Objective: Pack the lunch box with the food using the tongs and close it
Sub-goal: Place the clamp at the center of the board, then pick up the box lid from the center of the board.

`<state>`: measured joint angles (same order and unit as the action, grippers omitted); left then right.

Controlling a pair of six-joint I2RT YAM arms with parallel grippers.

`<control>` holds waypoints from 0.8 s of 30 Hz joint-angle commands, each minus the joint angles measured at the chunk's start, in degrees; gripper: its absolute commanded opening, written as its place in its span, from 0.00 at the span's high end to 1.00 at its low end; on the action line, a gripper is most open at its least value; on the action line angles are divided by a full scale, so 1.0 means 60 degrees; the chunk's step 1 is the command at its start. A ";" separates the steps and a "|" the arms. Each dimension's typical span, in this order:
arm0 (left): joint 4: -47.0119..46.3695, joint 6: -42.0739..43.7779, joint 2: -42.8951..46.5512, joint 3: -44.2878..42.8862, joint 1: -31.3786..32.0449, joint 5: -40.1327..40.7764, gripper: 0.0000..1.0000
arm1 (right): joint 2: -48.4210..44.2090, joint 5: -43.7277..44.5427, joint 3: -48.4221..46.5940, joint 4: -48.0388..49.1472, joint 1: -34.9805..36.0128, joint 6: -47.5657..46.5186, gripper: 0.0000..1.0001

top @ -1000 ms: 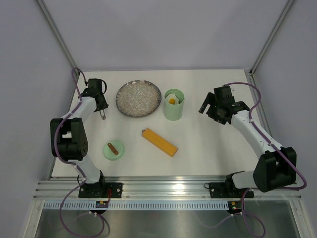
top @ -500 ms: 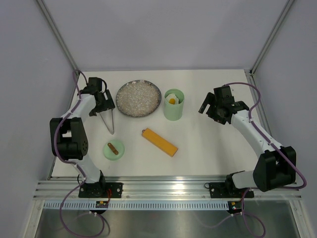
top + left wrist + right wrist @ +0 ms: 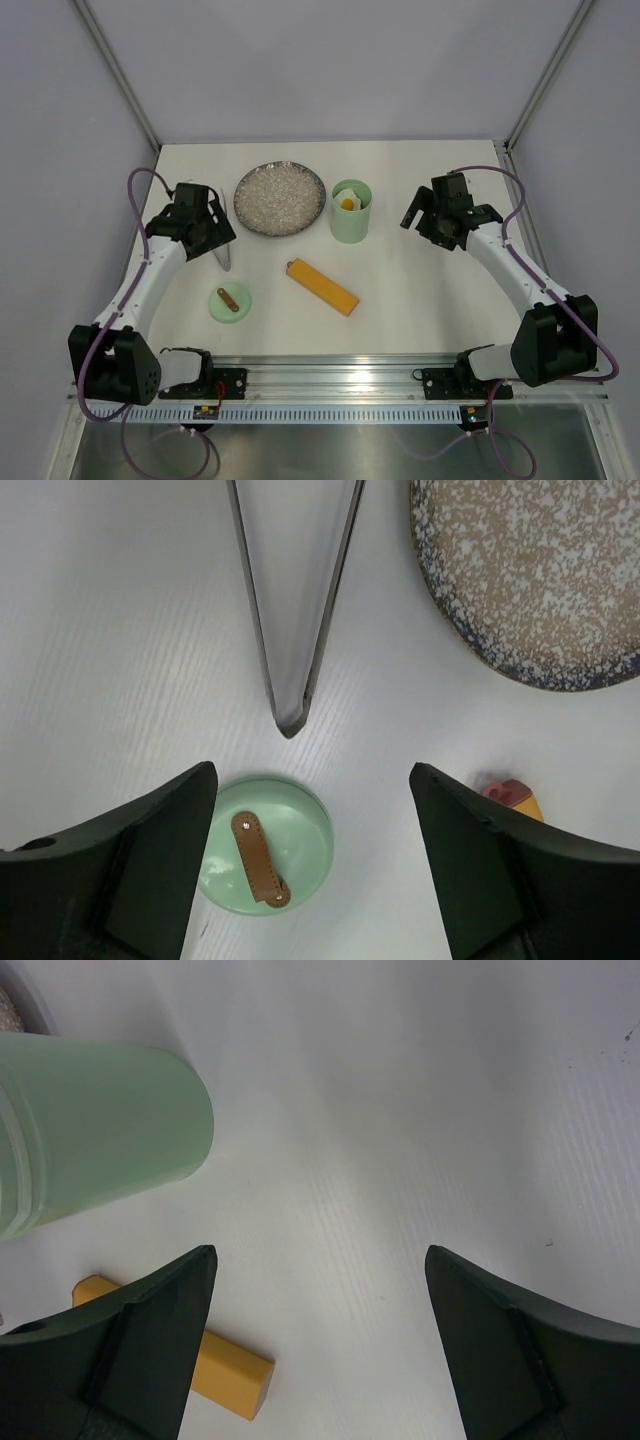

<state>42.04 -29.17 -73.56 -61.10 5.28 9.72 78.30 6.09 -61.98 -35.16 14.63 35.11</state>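
The mint-green lunch box (image 3: 351, 222) stands upright right of the plate, with cream and orange food (image 3: 347, 201) showing inside it. Its lid (image 3: 230, 301) with the brown handle lies flat on the table at the near left. The grey tongs (image 3: 290, 610) lie on the table between plate and lid, joined end toward the lid (image 3: 265, 842). My left gripper (image 3: 208, 234) hovers open above them, touching nothing. Right of the lunch box (image 3: 90, 1130), my right gripper (image 3: 424, 215) stands open with nothing between its fingers.
A grey speckled plate (image 3: 280, 198) sits at the back, left of the lunch box. A long orange-yellow bar (image 3: 322, 286) lies diagonally in the middle of the table. Its end shows in the left wrist view (image 3: 515, 798).
My left gripper has opened and let go of the tongs, which went from upright to lying on the table. The left arm has swung nearer and rightward. The right arm is still.
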 commanded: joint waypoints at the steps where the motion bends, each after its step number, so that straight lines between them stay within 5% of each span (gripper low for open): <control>1: 0.0740 -0.1274 0.0701 0.0719 0.0612 0.0765 0.22 | -0.0189 -0.0165 0.0017 0.0293 -0.0022 -0.0125 0.07; 9: 0.1328 -0.4160 0.1947 0.2739 0.1727 0.1179 0.29 | -0.0409 -0.0180 0.0222 0.0249 -0.0037 -0.0139 0.07; 24: 0.0069 -0.4602 0.0849 0.3943 0.1757 0.0636 0.51 | -0.0497 -0.0077 0.0236 0.0161 -0.0022 -0.0213 0.07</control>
<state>45.74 -55.20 -68.27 -38.70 15.57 13.32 76.86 5.04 -60.60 -34.61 14.63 34.70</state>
